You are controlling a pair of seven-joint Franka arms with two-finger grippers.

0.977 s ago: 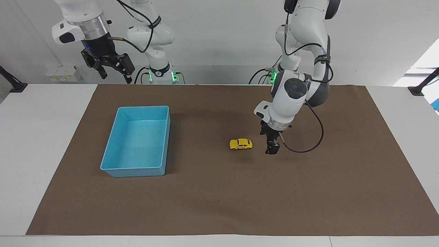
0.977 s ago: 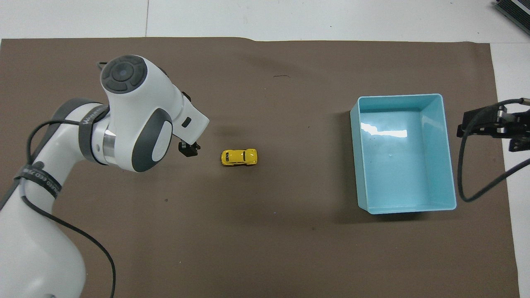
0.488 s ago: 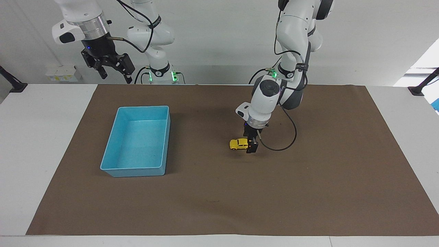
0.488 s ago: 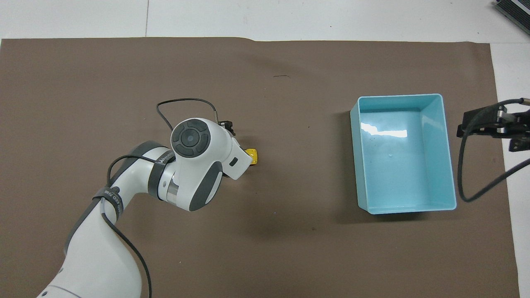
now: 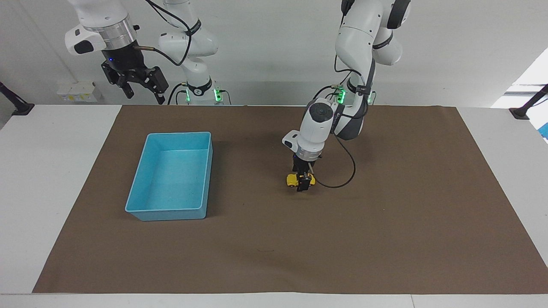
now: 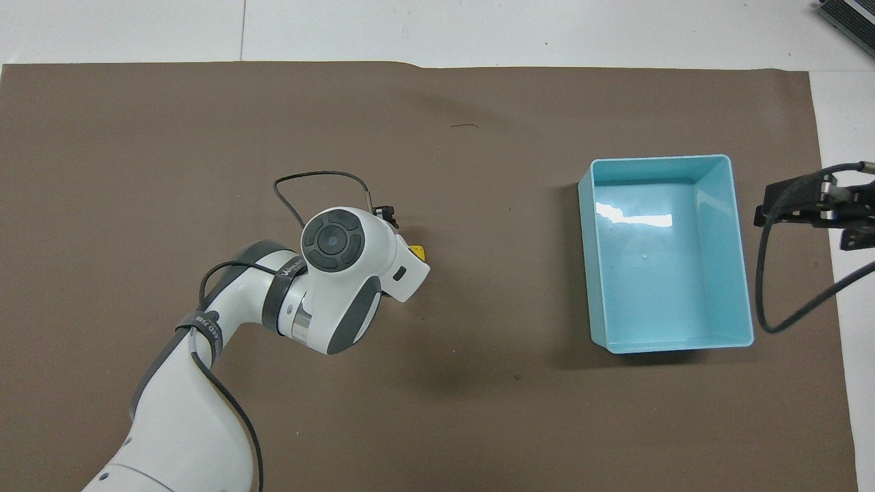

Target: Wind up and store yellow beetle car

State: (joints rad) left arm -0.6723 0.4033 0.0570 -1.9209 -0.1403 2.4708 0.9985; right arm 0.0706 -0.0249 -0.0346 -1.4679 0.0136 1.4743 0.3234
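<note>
Yellow beetle car [image 5: 292, 180] on brown mat [image 5: 385, 222], left pincer [image 5: 303, 183] over it

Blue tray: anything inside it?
The blue tray holds nothing: its whole floor shows bare in the overhead view. The yellow beetle car sits on the mat under the left gripper, mostly covered by it.

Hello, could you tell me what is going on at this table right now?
The left arm has its tool down at the yellow beetle car, which sits on the brown mat near the middle of the table; the fingers stand on either side of the car. The car is not lifted. The blue tray, toward the right arm's end, holds nothing. The right arm waits with its tool raised and open.
</note>
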